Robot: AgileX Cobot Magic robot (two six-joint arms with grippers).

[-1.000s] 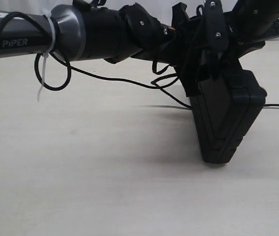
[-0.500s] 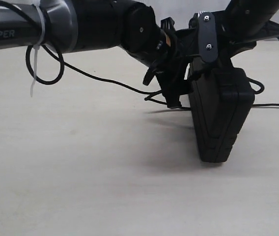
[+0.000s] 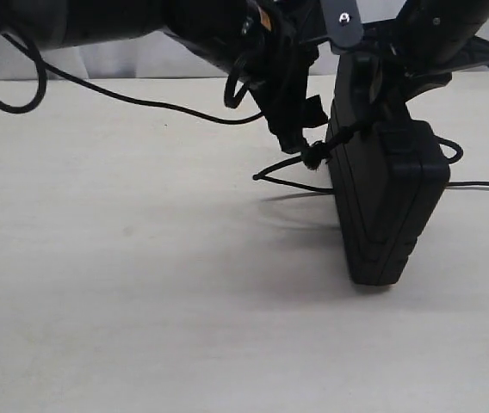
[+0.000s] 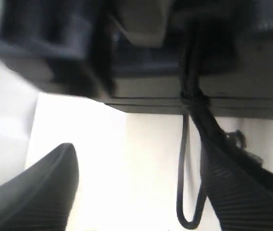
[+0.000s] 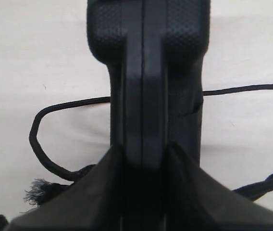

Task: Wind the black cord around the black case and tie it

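Exterior view: the black case [image 3: 391,215] stands on one narrow edge on the counter [image 3: 141,301], pinched near its top by the right tool [image 3: 374,86]. The black cord [image 3: 485,184] goes round it, with a knot [image 3: 315,155] against the face nearest the left tool [image 3: 294,129]. A sideways tug on the cord could tip the case (very little of it rests on the counter) or twist it in the grip.

Left wrist view: the left tool is spread wide and clamps nothing. The cord runs from the case along one finger [image 4: 242,192], with a slack loop [image 4: 189,211] beyond it. That slack could let the wrap loosen; how tight the knot is I cannot tell (too blurred).

Right wrist view: the right tool is narrowed onto the case, one finger on each face. The frayed end [image 5: 38,188] lies beside one finger and could snag. The case's seam is shut, so its contents are hidden.
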